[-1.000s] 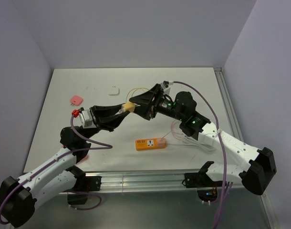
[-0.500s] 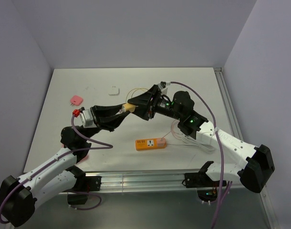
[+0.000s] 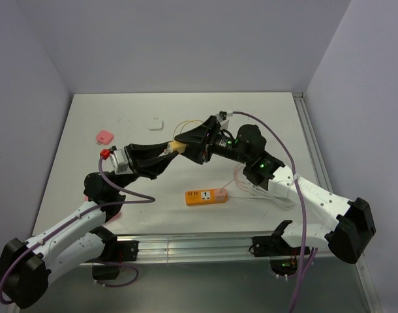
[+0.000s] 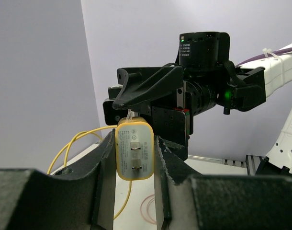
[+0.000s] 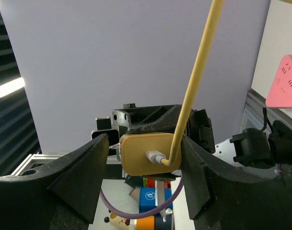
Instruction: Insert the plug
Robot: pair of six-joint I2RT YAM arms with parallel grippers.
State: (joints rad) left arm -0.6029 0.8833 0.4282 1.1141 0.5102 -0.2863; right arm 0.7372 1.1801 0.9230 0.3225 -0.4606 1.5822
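r tool (image 3: 184, 141) blocks l tool (image 3: 172, 149) ahead; strip (image 3: 205, 196) top clear.

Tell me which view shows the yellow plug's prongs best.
The left wrist view: the yellow plug faces that camera, with both flat prongs plain to see. The right wrist view shows only its back, where the yellow cable leaves. The top view shows just a small yellow speck, prongs not visible.

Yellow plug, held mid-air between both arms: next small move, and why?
Probably close the right fingers onto the yellow plug. They straddle it with a gap showing, while the left fingers clamp it; the orange power strip lies below.
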